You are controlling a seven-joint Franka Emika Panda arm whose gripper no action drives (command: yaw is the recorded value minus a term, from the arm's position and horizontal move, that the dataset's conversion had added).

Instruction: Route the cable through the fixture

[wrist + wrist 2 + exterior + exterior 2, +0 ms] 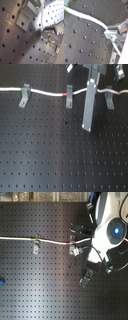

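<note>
Black pegboard [45, 149] with three grey clips [24, 95], hand [110, 33] clamped on white cable [87, 17].

Legible text, labels, brands, numbers, signs: none in any of the four views. Perforated black board [45, 149]: plain holes and a few faint scuffs, unlettered from edge to edge. Metal brackets [24, 95]: bare, no stamp readable. Robot housing [112, 229]: carries a glowing blue disc (a light, not a letter or numeral). Wrist views too blurred to yield any marking.
</note>
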